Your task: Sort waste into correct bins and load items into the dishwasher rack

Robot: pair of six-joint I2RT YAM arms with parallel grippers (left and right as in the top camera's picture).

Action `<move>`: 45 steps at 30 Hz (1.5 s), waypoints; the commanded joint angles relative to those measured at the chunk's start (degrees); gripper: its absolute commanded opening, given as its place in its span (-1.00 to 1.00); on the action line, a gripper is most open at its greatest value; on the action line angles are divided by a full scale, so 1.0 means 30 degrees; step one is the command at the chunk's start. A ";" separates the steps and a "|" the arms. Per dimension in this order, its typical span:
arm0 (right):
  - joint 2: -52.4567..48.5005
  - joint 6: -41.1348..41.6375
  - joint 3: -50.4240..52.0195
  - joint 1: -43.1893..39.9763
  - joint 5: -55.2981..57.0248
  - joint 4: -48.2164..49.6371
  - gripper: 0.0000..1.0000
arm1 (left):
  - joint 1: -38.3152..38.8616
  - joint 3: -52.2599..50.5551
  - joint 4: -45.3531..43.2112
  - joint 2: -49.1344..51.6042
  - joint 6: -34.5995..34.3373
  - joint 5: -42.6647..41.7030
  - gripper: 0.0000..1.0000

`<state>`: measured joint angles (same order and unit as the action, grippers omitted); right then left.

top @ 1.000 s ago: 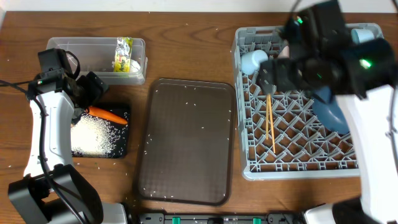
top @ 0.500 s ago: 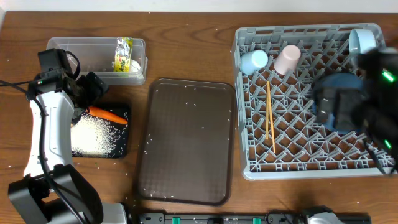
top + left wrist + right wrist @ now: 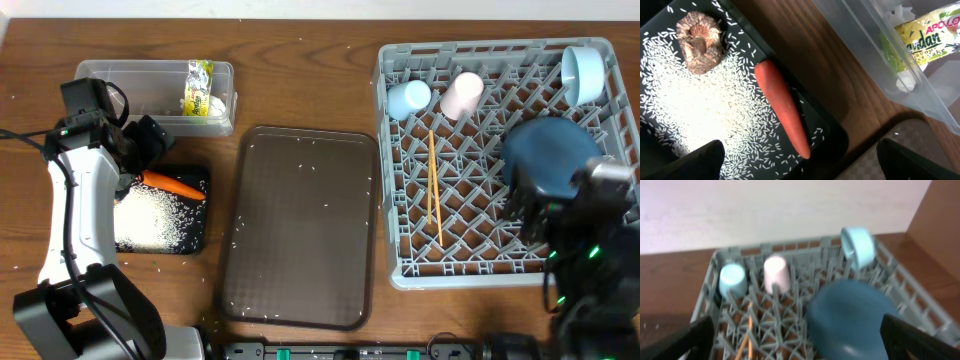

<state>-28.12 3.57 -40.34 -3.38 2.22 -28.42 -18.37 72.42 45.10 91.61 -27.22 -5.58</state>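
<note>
A flat brown serving tray (image 3: 300, 230) lies on the wooden table (image 3: 300, 80), near its middle.

Wooden table (image 3: 300, 90) bears rack (image 3: 470, 250), tub (image 3: 130, 90), black tray (image 3: 200, 240), brown tray (image 3: 300, 230).

Right wrist view's all blurry, plate (image 3: 850, 320) cut off at the bottom. Overhead, the right arm (image 3: 585, 250) covers the rack's (image 3: 392, 200) corner. Left wrist view, the tub (image 3: 855, 45) runs off frame.
</note>
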 commanded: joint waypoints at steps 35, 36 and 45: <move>0.9245 -0.0219 1.3340 -0.0991 -0.1537 0.8131 0.99 | -0.0066 -0.0080 0.0073 -0.0095 -0.0182 0.0175 0.96; 0.9245 -0.0219 1.3340 -0.0991 -0.1537 0.8131 0.99 | -0.0066 -0.0080 0.0073 -0.0095 -0.0182 0.0175 0.96; 0.9245 -0.0219 1.3340 -0.0991 -0.1530 0.8131 0.99 | -0.0066 -0.0080 0.0073 -0.0095 -0.0182 0.0168 0.96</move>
<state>-0.89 3.40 -0.62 -5.56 -1.78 -4.12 -18.37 72.42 45.15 91.61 -27.22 -5.58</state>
